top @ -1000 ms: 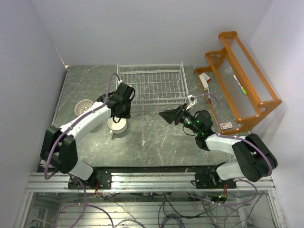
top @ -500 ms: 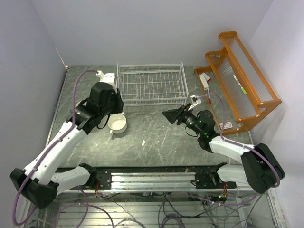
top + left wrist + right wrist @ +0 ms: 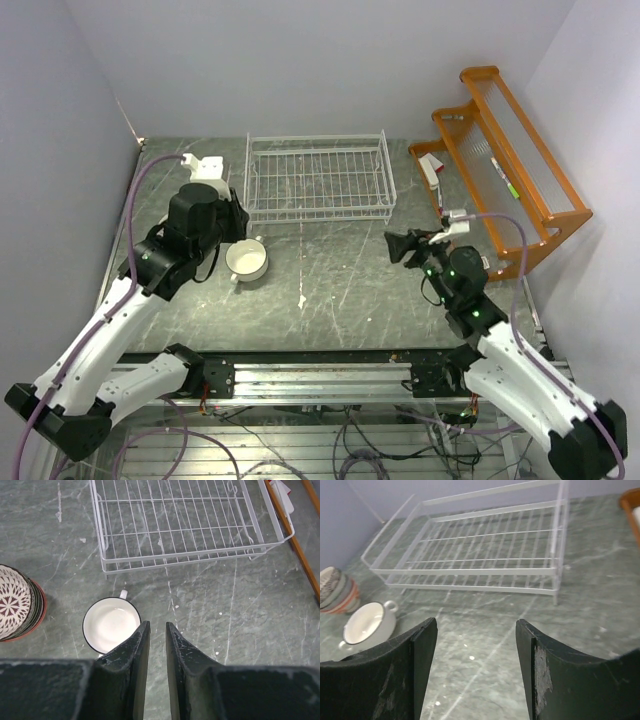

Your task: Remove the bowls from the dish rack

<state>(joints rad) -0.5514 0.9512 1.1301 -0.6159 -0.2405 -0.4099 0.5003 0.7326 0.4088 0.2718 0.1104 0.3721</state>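
All the bowls that show are out of the dish rack (image 3: 318, 178), which has only bare wire inside. A white bowl with a side handle (image 3: 111, 625) sits on the counter (image 3: 340, 285) just in front of the rack. A stack of patterned bowls (image 3: 15, 602) sits to its left, near but not touching. The left gripper (image 3: 156, 627) hangs over the white bowl's right edge with its jaws almost together, a thin gap between them, and nothing in them. The right gripper (image 3: 475, 625) is over on the other side, jaws wide apart and empty. The job looks about done. The good way to end is to lift the left arm straight up first, so it does not bump the white bowl or the stack.
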